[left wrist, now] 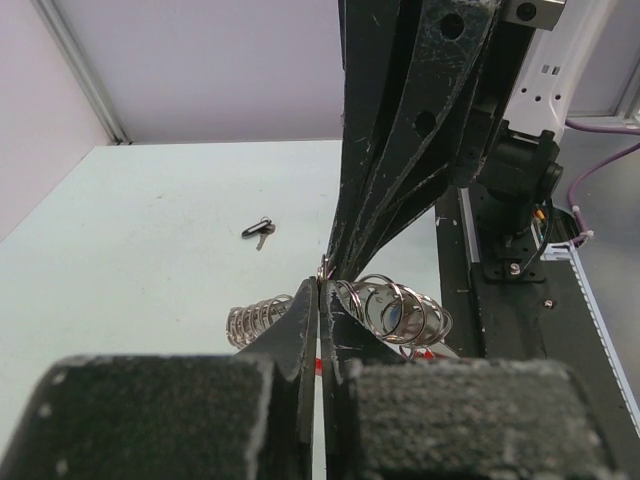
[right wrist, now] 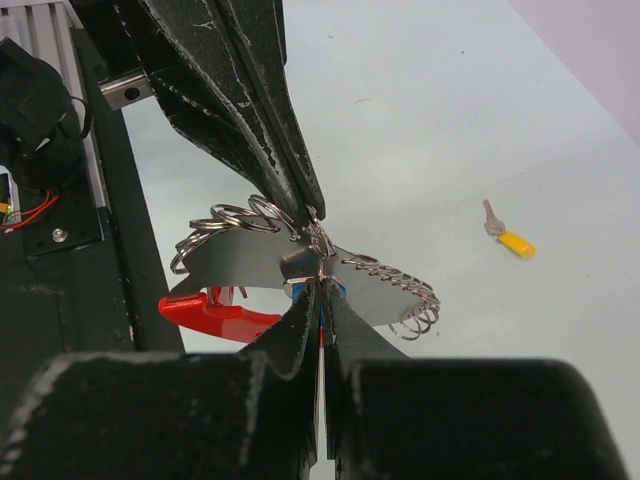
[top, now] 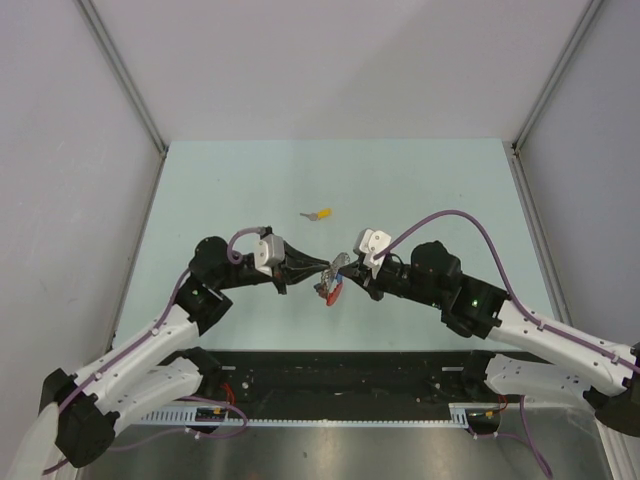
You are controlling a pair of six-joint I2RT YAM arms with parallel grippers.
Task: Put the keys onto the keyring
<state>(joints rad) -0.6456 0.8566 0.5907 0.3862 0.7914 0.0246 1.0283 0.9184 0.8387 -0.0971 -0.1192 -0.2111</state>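
Silver rings crowd the spot where both arms meet above the bench [top: 250, 180]. The left end effector [left wrist: 320, 292] is pinched shut on the keyring [right wrist: 312, 232], and the right end effector [right wrist: 322, 292] looks clamped on the blue key [right wrist: 336, 288], tip to tip just under the ring. Threading seems in hand; next, the key's hole likely must slide along the split coil without either pinch slipping. The red strap [right wrist: 215, 312] dangles below, and the yellow key [top: 321, 213] lies well apart — not yet fetched.
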